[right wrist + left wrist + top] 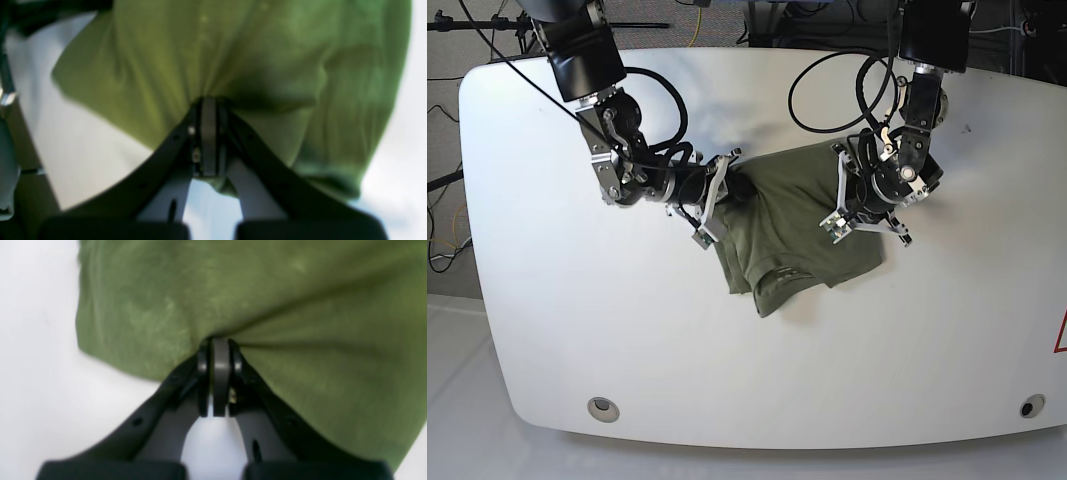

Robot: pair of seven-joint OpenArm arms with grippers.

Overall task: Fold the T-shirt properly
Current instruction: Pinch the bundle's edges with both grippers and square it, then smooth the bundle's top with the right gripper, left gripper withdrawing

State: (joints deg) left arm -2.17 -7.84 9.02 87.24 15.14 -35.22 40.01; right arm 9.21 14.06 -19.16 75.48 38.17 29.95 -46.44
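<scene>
Both the left gripper [220, 350] and the right gripper [208, 106] are clamped tight on pinches of the olive T-shirt [802, 225], which hangs bunched between them above the middle of the white table [547, 300]. Uneven pulling could drag thin fabric free or skew the fold.

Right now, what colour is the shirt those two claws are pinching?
Plain olive green, no print. The T-shirt shows best in the base view.
</scene>
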